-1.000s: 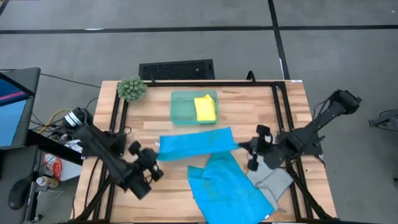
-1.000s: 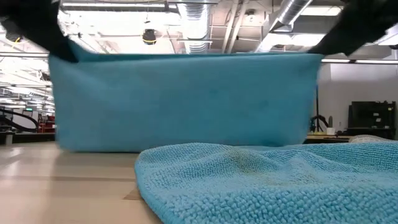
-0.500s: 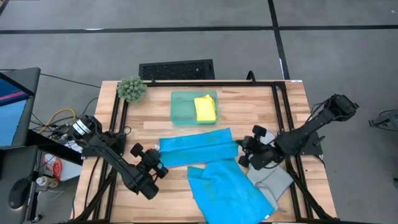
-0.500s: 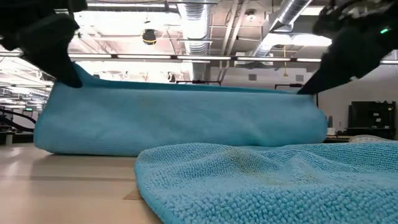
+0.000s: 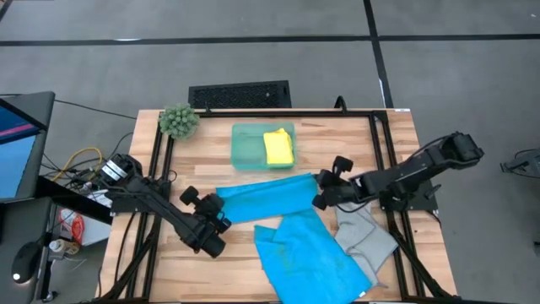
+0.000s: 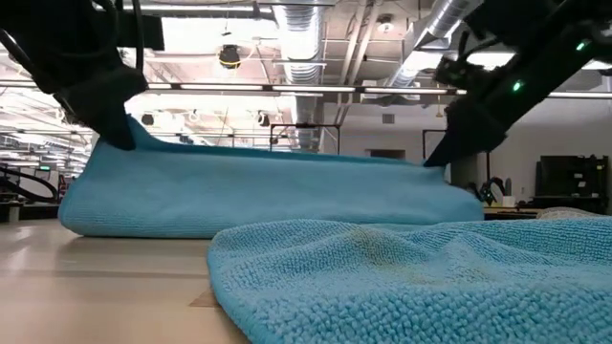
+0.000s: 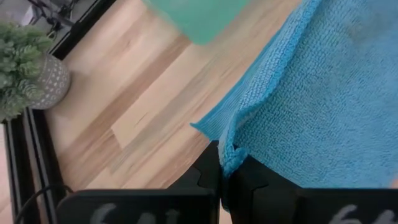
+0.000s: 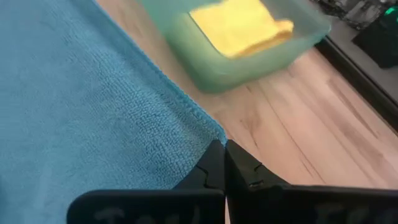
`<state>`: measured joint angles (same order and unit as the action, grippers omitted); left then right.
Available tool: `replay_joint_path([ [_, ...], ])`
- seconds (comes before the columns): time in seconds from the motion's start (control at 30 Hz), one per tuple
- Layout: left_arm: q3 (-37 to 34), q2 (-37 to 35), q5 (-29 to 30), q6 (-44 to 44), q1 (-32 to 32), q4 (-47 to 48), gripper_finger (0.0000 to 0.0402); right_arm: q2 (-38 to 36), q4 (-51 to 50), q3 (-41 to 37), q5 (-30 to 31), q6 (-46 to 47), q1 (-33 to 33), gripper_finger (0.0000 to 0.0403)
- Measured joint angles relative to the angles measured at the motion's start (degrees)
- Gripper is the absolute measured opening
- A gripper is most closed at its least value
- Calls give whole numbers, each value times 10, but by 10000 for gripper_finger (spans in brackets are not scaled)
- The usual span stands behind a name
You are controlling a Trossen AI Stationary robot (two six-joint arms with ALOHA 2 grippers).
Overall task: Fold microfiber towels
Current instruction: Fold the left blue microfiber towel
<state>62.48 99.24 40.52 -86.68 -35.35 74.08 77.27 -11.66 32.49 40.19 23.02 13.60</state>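
Both claws have lowered the stretched blue towel [image 5: 263, 199], apparently onto the table.

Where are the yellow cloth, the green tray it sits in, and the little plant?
yellow towel [image 5: 278, 147], high view, middle of its folded top.
green tray [image 5: 245, 145], high view, bare floor beside the towel.
plant ball [image 5: 179, 121], high view, centre of the foliage.

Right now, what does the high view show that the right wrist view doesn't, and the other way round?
Only the high view: the left gripper and right gripper pinching opposite ends of the folded blue towel, a second blue towel, a grey towel and the plant. Only the right wrist view: the pinched corner close up. Both: the yellow towel in the tray.
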Motion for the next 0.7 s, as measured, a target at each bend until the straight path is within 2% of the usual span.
replay_joint_path([
  [0.33, 0, 2, -18, 21, 21, 1, 0, 83, 55, 0, -2, -27, -32, 11],
  [0.7, 0, 2, -12, 32, 57, -13, 0, 93, 52, 0, -12, -56, -54, 11],
])
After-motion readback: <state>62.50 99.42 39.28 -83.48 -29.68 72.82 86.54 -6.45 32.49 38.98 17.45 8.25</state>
